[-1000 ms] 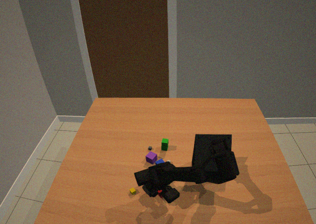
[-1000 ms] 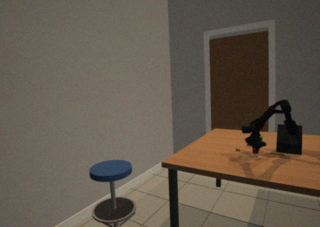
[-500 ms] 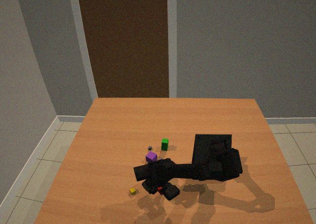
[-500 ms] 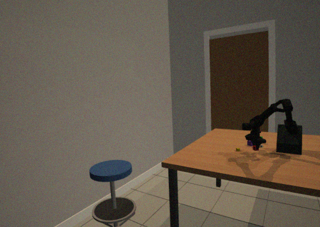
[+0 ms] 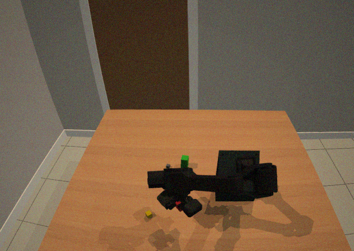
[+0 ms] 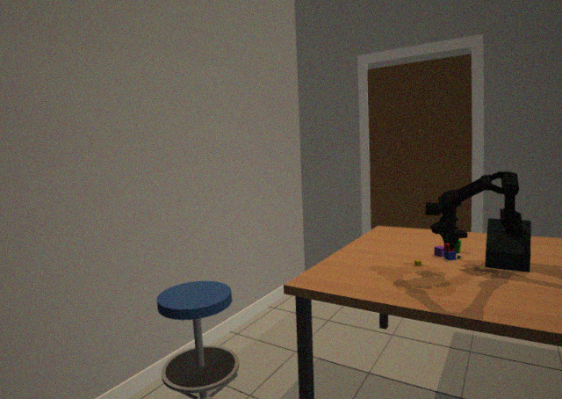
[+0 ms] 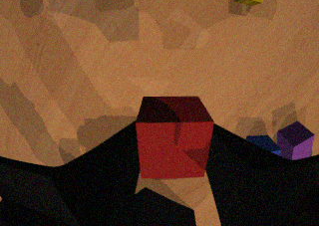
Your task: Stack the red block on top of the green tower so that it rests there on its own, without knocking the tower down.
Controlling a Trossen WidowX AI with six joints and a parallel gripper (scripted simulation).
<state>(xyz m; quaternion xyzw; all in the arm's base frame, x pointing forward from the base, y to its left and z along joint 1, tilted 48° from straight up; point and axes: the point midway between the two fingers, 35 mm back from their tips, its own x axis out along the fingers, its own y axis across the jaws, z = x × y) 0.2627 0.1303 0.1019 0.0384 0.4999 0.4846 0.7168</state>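
At the far end of the room stands a brown door (image 6: 420,142) in a pale frame, grey walls on either side, pale tiles underfoot, and in the lower left of the exterior view a blue stool (image 6: 194,299) near the wall. The wooden table (image 5: 142,134) fills the lower half of the top view, its grain running side to side and broken arm shadows spread across its near part.

Now the claw: the gripper (image 5: 179,204) is raised off the table, just below the centre of the top view, jaws drawn in and clamped on the red block (image 7: 174,140). In the wrist view the dark fingers press against both sides of the cube, dead centre of the frame. It is a cube, so no long axis to call; it sits square to the wrist camera, top face level.

The green tower (image 5: 184,161) stands upright above the arm in the top view, apart from the claw. A yellow block (image 5: 148,213) sits lower left, well clear. A purple block (image 7: 295,140) and a blue block (image 7: 263,142) lie just beside each other at the wrist view's right edge.
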